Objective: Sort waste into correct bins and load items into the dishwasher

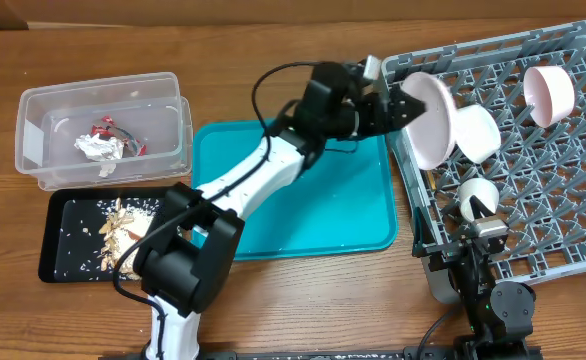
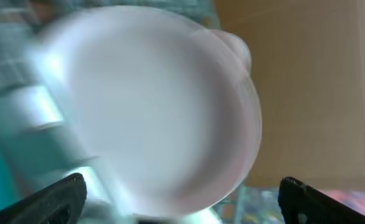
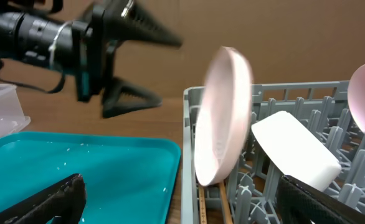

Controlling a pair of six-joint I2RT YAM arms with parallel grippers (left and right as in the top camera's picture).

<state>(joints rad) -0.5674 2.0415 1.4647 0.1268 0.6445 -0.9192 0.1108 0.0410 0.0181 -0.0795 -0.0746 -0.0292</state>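
white round plate (image 1: 428, 120) stands on edge, slightly tilted, at the left rim of the grey dish rack (image 1: 563, 230), just beside a white bowl (image 1: 476, 130); a pink bowl (image 1: 550, 92) and a small cup (image 1: 478, 198) sit farther in. left gripper (image 1: 391, 106) hangs close to the plate, jaws apart; the right wrist view shows a gap between its fingers (image 3: 148, 34) and the plate's face. right gripper (image 3: 182, 193) sits low near the rack's edge, jaws wide apart, holding nothing. step in hand, by judgement: loading the plate, which appears seated among the pegs. clear tub (image 1: 33, 100) holds wrapper (image 1: 108, 130) and tissue (image 1: 98, 148); black tray (image 1: 58, 250) holds scraps (image 1: 118, 225). next move calls for a straight retreat of the left arm away from the plate, lest a finger tip it over.
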